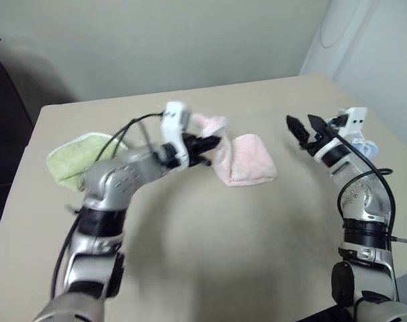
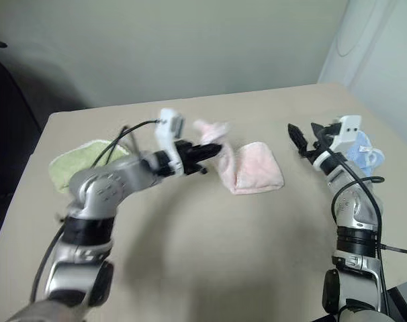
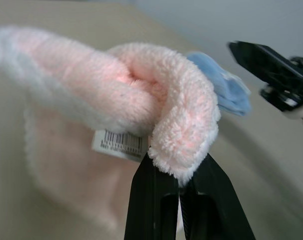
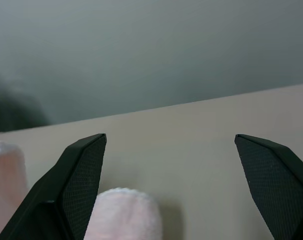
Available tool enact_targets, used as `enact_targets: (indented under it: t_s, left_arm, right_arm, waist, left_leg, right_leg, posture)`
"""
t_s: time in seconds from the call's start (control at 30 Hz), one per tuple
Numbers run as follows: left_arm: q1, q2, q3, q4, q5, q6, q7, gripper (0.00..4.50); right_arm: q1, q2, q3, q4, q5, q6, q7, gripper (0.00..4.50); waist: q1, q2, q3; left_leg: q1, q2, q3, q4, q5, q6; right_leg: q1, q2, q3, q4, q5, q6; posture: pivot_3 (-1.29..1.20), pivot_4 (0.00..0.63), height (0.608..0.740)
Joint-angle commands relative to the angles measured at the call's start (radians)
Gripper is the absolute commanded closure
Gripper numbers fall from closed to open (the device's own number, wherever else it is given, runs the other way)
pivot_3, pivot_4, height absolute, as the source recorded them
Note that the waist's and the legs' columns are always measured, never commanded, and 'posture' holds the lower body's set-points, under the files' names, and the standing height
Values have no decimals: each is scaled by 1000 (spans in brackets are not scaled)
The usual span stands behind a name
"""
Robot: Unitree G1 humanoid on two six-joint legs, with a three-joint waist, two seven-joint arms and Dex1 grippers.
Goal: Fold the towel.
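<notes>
The pale pink towel (image 1: 247, 161) lies bunched on the beige table (image 1: 210, 248), with one edge lifted off it. My left gripper (image 1: 213, 142) is shut on that raised edge, and the pink pile (image 3: 176, 125) curls over its black fingers (image 3: 151, 200). A white barcode label (image 3: 119, 145) shows under the fold. My right gripper (image 1: 303, 127) hangs open in the air to the right of the towel, with nothing between its fingers (image 4: 76, 180).
A light green cloth (image 1: 76, 157) lies at the table's left side behind my left arm. A small light blue cloth (image 2: 361, 147) sits by the right edge, beside my right wrist. A pale wall rises behind the table's far edge.
</notes>
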Motion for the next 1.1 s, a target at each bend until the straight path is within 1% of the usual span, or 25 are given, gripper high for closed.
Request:
enact_targets:
  t_s: [0.03,0.07,0.13,0.17,0.2,0.23,0.27,0.3,0.33,0.5,0.53,0.6,0.63,0.73,0.8,0.83,0.87,1.0,1.1]
  left_arm:
    - [-162,-104,-149,165,147,-83,-131,4500]
    - [-186,-124,-165,198,173,-95,-156,4500]
    - [-247,-178,-277,315,294,-162,-222,4500]
    - [-269,-204,-331,377,357,-204,-246,4500]
    - [-284,-233,-358,430,397,-241,-275,4500]
    - [-290,-251,-365,465,420,-266,-297,3985]
    - [-294,-271,-358,492,428,-274,-319,3794]
    - [-296,-286,-350,513,436,-278,-342,3409]
    - [-296,-295,-347,527,447,-282,-361,3120]
    - [-288,-311,-321,576,512,-295,-395,1240]
    - [-285,-310,-313,578,524,-297,-394,924]
    - [-279,-311,-266,572,516,-292,-389,195]
    - [-277,-310,-224,563,497,-282,-380,33]
    - [-264,-297,-117,521,464,-272,-358,33]
    - [-250,-283,-56,499,459,-286,-332,491]
    - [-240,-272,-41,486,465,-302,-326,709]
    - [-231,-263,-36,478,476,-315,-326,1059]
    - [-189,-248,-48,457,506,-358,-359,2557]
    - [-159,-254,-103,504,568,-389,-375,3746]
  right_arm:
    - [22,13,-11,-56,24,-27,-26,161]
    - [28,15,-10,-63,25,-29,-31,161]
    - [58,29,-11,-105,24,-36,-57,161]
    - [75,36,-12,-131,24,-36,-71,161]
    - [96,42,-11,-159,25,-35,-85,161]
    - [108,45,-9,-178,25,-33,-94,124]
    - [128,50,-11,-197,28,-31,-104,124]
    - [145,53,-12,-215,30,-29,-112,124]
    - [161,56,-12,-231,30,-29,-119,124]
    - [190,55,-5,-257,37,-27,-140,124]
    - [187,53,0,-254,36,-26,-142,124]
    - [180,45,10,-248,29,-27,-136,124]
    - [173,40,16,-243,26,-25,-131,124]
    - [154,15,42,-228,14,-20,-110,124]
    - [137,-14,70,-214,5,-4,-88,124]
    - [125,-29,88,-208,5,4,-67,516]
    - [115,-41,101,-204,11,18,-49,711]
    - [72,-81,190,-150,-6,71,21,2107]
    - [49,-85,265,-52,-64,54,58,3257]
  waist:
    - [0,0,0]
    - [1,0,0]
    - [0,1,1]
    - [1,1,1]
    - [0,2,1]
    - [0,3,2]
    - [0,3,3]
    - [0,4,3]
    - [-1,5,4]
    - [-1,5,4]
    - [-1,5,4]
    - [0,5,4]
    - [0,5,4]
    - [0,5,4]
    - [0,5,4]
    - [0,5,4]
    - [-1,5,4]
    - [-1,5,4]
    - [5,5,4]
  left_leg:
    - [-1,-1,0,1,0,0]
    - [-2,0,0,3,0,1]
    - [-3,0,-1,3,-2,4]
    - [-3,0,-1,4,-3,6]
    - [-4,0,-1,4,-4,6]
    - [-4,0,-2,4,-4,7]
    - [-5,0,-3,3,-5,8]
    - [-6,1,-3,3,-5,8]
    - [-6,1,-3,3,-5,8]
    - [-7,0,-2,6,-6,10]
    - [-7,0,-2,7,-6,11]
    - [-8,0,-1,8,-8,13]
    - [-8,0,-1,9,-8,14]
    - [-9,-1,1,9,-7,16]
    - [-9,-1,2,9,-7,17]
    - [-9,-1,2,9,-7,17]
    - [-9,0,2,9,-7,17]
    - [-9,0,3,9,-7,18]
    - [-9,0,2,10,-6,18]
  right_leg:
    - [0,0,0,-1,0,1]
    - [-1,0,0,-1,0,2]
    - [-1,0,0,-3,0,6]
    - [-1,0,0,-4,4,14]
    - [0,0,0,-6,5,16]
    - [0,0,0,-9,6,17]
    - [0,1,0,-11,8,19]
    - [0,1,0,-13,9,19]
    - [0,1,0,-13,10,20]
    - [0,1,1,-15,13,23]
    - [1,0,2,-16,13,23]
    - [1,-2,3,-16,12,23]
    - [1,-2,3,-16,12,24]
    - [0,-2,5,-17,13,26]
    - [0,-3,5,-17,13,26]
    - [0,-3,5,-17,13,26]
    - [0,-2,5,-17,13,26]
    - [0,-2,5,-17,13,27]
    - [0,-3,4,-17,13,27]
  posture:
    - [0,150,738]
    - [0,150,738]
    - [0,150,738]
    - [0,150,738]
    - [0,150,738]
    - [0,150,738]
    - [0,150,738]
    - [0,150,738]
    - [0,150,738]
    - [0,150,738]
    - [0,150,738]
    - [0,150,738]
    - [0,150,738]
    - [0,150,738]
    - [0,150,738]
    - [0,150,738]
    - [0,150,738]
    - [0,150,738]
    - [0,150,738]
